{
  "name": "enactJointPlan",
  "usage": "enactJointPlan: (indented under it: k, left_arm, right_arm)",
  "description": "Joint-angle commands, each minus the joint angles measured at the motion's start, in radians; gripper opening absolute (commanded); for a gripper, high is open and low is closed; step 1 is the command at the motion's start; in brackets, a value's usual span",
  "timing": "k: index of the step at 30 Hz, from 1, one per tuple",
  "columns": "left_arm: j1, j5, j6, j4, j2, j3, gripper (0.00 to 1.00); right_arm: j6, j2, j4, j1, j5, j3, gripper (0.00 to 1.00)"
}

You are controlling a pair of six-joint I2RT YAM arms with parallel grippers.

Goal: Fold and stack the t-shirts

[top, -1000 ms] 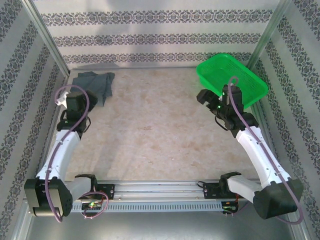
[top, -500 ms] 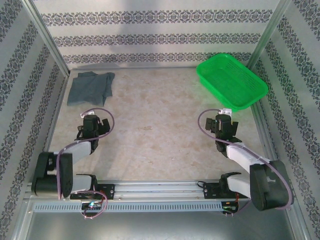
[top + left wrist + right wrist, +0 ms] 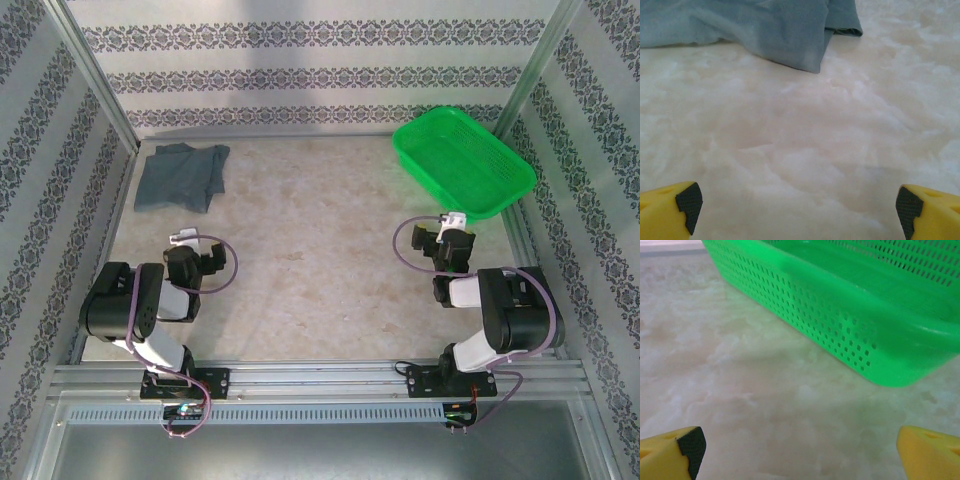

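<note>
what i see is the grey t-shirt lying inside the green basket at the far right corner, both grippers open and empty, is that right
Not quite: the grey t-shirt lies on the table at the far left corner, not inside the green basket; the top external view shows it. The basket is at the far right; left gripper and right gripper are open and empty.

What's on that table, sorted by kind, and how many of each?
Grey t-shirt pile: 1 (I cannot tell how many shirts are in it)
Green basket: 1
Robot arms: 2
Total: 4
</note>
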Motion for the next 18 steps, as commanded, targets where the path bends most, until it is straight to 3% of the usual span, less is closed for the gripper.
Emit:
enactJointPlan:
  k: [1, 4, 18]
  left_arm:
    - [-0.003, 0.053, 0.052, -0.113, -0.028, 0.165, 1.00]
    - [-0.008, 0.053, 0.056, -0.046, -0.017, 0.144, 1.00]
    - [-0.013, 0.015, 0.049, -0.071, -0.023, 0.149, 1.00]
  right_arm:
    - [-0.041, 0.006, 0.064, 0.028, 0.004, 0.024, 0.98]
    - [-0.044, -0.002, 0.053, 0.030, 0.006, 0.053, 0.98]
    - [-0.072, -0.006, 0.040, 0.028, -0.081, 0.057, 0.98]
